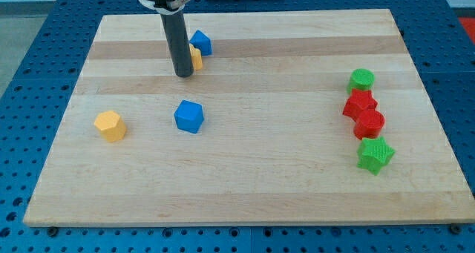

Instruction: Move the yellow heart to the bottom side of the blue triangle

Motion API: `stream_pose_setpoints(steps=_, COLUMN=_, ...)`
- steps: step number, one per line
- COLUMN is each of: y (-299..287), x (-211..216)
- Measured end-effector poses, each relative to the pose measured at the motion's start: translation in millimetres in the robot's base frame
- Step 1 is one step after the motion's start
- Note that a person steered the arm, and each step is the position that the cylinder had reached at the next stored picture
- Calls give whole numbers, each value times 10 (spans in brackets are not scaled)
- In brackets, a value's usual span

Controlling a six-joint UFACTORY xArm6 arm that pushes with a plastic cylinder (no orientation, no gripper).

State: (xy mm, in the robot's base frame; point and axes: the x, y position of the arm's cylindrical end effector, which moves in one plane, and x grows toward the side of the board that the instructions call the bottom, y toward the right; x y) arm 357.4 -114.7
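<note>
The blue triangle (200, 42) lies near the view's top, left of centre. The yellow heart (196, 58) sits just below it, touching or nearly touching, and is mostly hidden behind my rod. My tip (183, 75) rests on the board at the heart's lower left, right against it.
A blue block (188, 116) lies below my tip, mid-board. A yellow block (110, 125) sits at the view's left. At the right stand a green round block (362, 80), two red blocks (360, 103) (369, 123) and a green star-like block (375, 155) in a column.
</note>
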Motion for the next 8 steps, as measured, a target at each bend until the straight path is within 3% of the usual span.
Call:
stream_pose_setpoints(steps=2, y=-296, x=4)
stream_pose_setpoints(steps=3, y=-316, x=-201)
stream_pose_setpoints(steps=8, y=68, x=-200)
